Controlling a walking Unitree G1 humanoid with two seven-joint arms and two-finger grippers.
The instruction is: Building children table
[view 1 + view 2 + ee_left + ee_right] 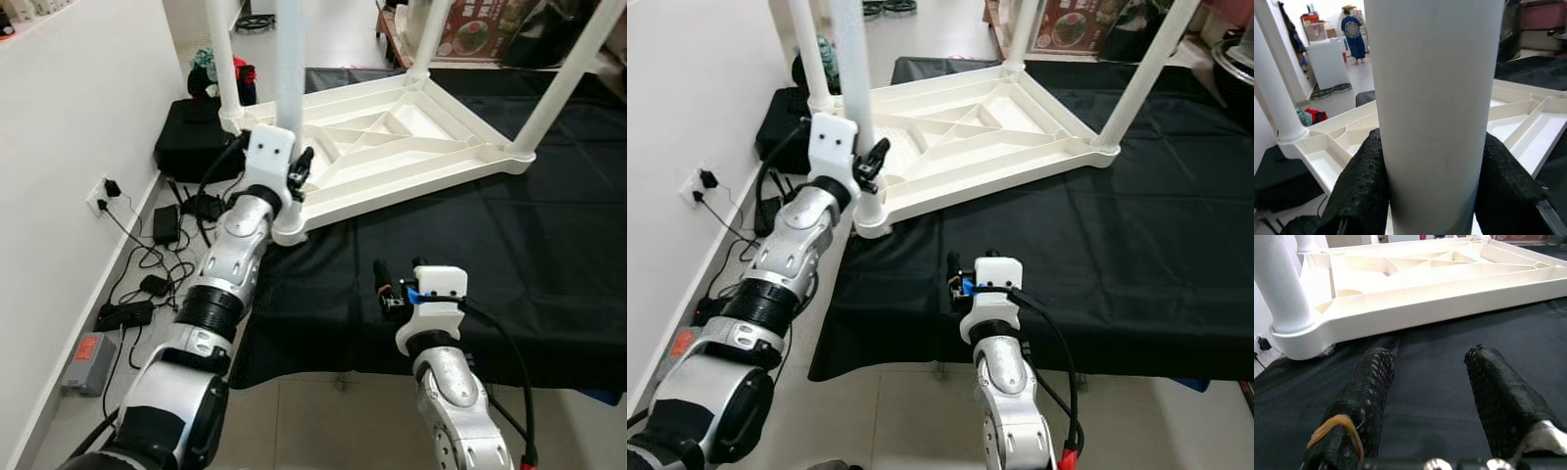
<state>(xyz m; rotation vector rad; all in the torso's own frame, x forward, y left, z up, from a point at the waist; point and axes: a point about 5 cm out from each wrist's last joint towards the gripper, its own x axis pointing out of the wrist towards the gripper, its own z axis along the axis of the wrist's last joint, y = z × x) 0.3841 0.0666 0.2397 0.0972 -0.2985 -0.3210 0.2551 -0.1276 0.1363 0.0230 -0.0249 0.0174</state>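
Moving the upturned white plastic table top (392, 147) by a seated leg
Left gripper (292, 176) clamps the white tubular leg (289, 69) upright in its corner socket; right gripper (397, 279) hovers spread, empty

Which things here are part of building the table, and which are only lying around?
Job: white tabletop, upside down on the black cloth; near corner leg, gripped by left gripper; right gripper, open above the cloth.

Lying about: cables and chargers, black bag, on the floor.

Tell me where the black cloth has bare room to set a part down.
The black cloth lies bare between the upturned white tabletop and the near edge, right of the right gripper. It is crowded at the corner leg, where the left gripper holds it.
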